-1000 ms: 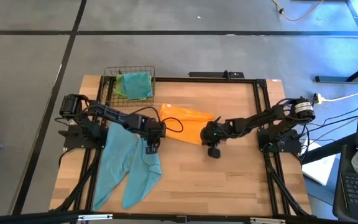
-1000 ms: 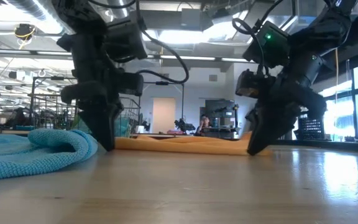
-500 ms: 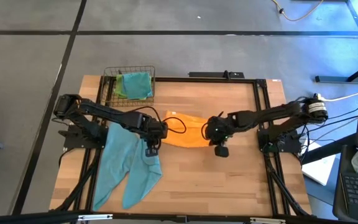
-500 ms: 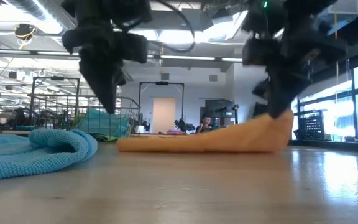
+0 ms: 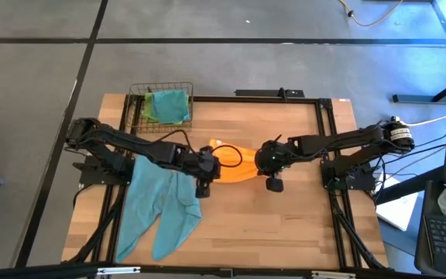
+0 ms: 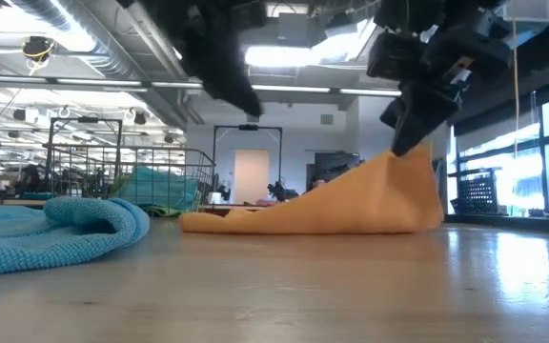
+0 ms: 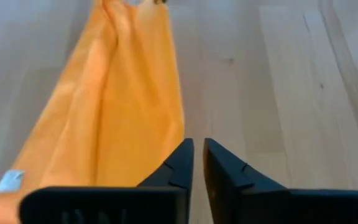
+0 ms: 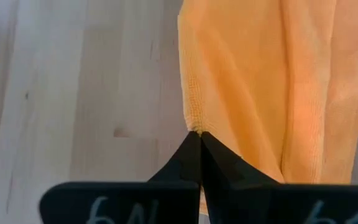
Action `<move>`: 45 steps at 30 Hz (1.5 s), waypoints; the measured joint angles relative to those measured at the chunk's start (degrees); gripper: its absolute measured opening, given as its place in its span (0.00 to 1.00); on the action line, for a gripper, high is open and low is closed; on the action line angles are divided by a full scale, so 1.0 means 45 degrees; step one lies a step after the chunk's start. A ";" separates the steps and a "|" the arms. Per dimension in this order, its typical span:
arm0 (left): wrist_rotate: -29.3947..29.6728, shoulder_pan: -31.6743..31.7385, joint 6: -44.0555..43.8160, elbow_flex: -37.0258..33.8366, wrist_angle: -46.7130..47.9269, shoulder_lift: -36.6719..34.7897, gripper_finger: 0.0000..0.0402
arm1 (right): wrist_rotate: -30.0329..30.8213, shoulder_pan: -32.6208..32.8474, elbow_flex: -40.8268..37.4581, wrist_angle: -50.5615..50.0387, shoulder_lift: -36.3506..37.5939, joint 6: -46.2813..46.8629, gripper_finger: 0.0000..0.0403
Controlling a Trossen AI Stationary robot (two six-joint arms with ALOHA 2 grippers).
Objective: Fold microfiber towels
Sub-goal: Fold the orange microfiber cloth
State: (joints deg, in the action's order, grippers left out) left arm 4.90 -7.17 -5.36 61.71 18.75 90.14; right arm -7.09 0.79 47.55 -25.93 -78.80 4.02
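Your left hand (image 5: 205,172) and right hand (image 5: 271,161) flank the middle towel (image 5: 235,164); another towel (image 5: 159,205) lies left; the basket (image 5: 161,105) sits behind.

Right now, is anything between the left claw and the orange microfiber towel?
Nothing visible. The left claw hangs just beside the orange microfiber towel's edge over bare wooden table. The right claw is pinching the towel's far end.

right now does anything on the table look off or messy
Only mildly. The teal towel lies rumpled in two uneven strips near the table's front left corner, and the orange towel is lopsided, one edge pinched and raised by the right gripper while the rest lies flat. Nothing looks spilled or damaged.
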 joint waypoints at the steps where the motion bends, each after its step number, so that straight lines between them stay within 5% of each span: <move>1: -0.0150 -0.0007 0.0198 -0.0040 -0.0260 0.0187 0.09 | 0.0000 -0.0014 -0.0009 -0.0033 -0.0001 -0.0001 0.01; 14: -0.0173 0.0115 -0.0010 -0.0063 -0.1816 0.2410 0.36 | -0.0460 -0.0135 -0.0006 0.0228 0.0173 0.0368 0.01; 20: -0.0262 0.0038 -0.0033 -0.0077 -0.1536 0.2921 0.38 | -0.0309 -0.0172 0.0004 0.0247 0.1264 0.0378 0.01; 29: 0.1564 0.0497 -0.1067 -0.0003 -0.1029 0.2869 0.38 | -0.0387 -0.0394 0.0014 -0.1248 0.1906 -0.0150 0.01; 40: 0.1685 0.0507 -0.0176 0.0612 -0.1263 0.2071 0.38 | -0.0432 -0.0392 0.0014 -0.1128 0.1864 -0.0618 0.01; 45: 0.0557 0.0589 -0.0594 0.0617 -0.1257 0.2168 0.38 | -0.0387 -0.0407 0.0014 -0.1151 0.1864 -0.0630 0.01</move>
State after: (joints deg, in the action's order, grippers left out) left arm 7.40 -4.52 -8.03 64.49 13.09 99.90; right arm -8.84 -1.04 47.62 -31.11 -70.41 1.18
